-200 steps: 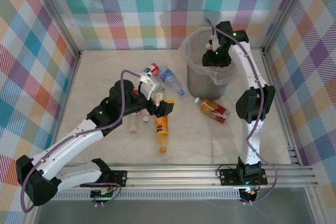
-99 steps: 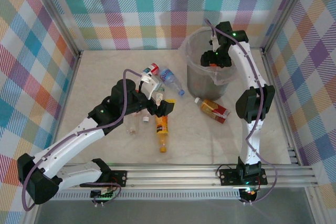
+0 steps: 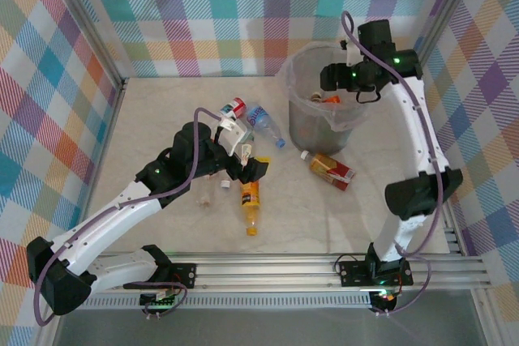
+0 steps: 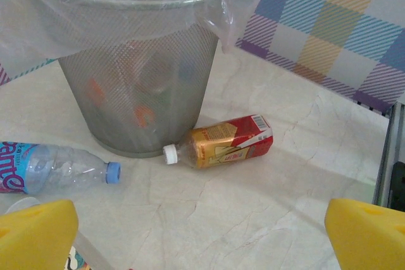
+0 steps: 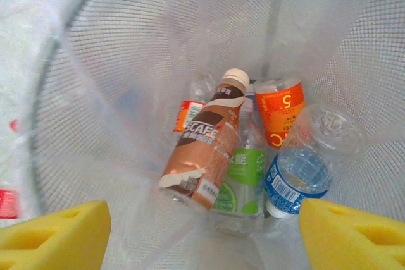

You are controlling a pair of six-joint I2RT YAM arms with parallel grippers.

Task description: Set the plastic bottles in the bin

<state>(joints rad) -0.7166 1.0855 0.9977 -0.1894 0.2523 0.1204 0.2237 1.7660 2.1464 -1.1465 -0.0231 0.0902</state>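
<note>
Pulling back above the bin (image 3: 302,127), where it was hanging lower a second ago, the right gripper (image 5: 202,245) is hovering released and empty. A brown bottle (image 5: 204,150) is lying directly below it among others, so that drop looks done. The left gripper (image 4: 201,235), spread wide and empty, is facing a red-labelled bottle (image 4: 221,142) lying at the bin's foot.

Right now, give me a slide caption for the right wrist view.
Right gripper, jaws open, looks down into the lined bin where a brown-label bottle rests on other plastic bottles.
</note>
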